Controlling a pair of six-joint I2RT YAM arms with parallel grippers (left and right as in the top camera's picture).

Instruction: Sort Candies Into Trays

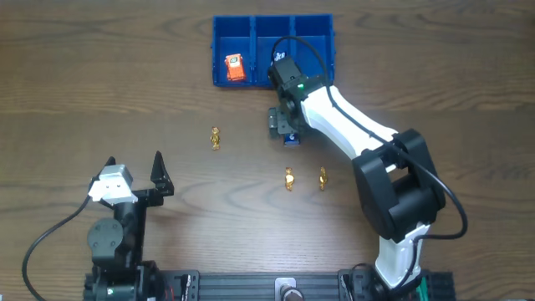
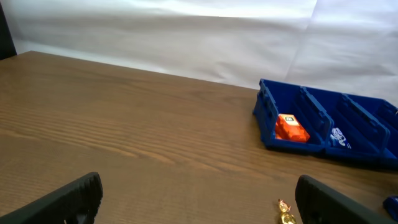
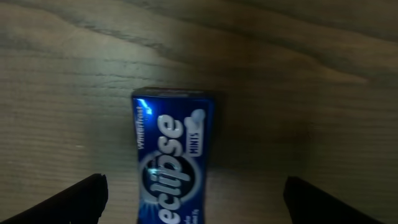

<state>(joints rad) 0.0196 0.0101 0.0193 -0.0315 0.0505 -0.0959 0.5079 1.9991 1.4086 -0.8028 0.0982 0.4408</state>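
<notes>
Blue mint tin [image 3: 172, 162], its end cut off, lies beneath the spread right gripper [image 3: 196, 190]; left gripper [image 2: 199, 186] spread too.

Top view: soft, even overhead light on the surface [image 1: 100, 84], with only faint shadows. Left wrist view: bright, a pale sheen across the centre. Right wrist view: dim, shadow darkening the upper right, glare on the tin [image 3: 171, 165].

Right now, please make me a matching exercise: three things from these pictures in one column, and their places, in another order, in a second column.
1. orange candy
2. blue mint pack
3. three gold candies

A. loose on the bare table
B. below the right arm's open jaws
C. left compartment of the blue tray

Pairs: 1-C, 2-B, 3-A.
</notes>
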